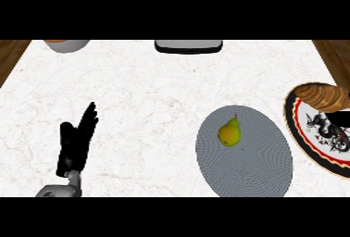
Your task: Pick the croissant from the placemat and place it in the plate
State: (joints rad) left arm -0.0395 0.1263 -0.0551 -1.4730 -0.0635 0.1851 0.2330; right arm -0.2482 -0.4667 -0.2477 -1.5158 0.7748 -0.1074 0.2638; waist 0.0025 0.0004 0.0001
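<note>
Well, croissant (322,95) is held above the plate (308,139), far right of my left hand (77,139), resting open, holding nothing.

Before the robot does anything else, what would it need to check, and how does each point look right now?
1. Croissant off the placemat: ok, it is no longer on the grey mat.
2. Croissant in the plate: not yet; it is held in the air over the plate's upper rim, partly cut off by the view's right edge.
3. Right hand clear of the croissant: not yet, that hand still holds it.
4. Left hand out of the way: ok, open and resting at the lower left, fingers up.
5. Pear undisturbed: ok, it lies on the placemat, apart from the plate.
</note>
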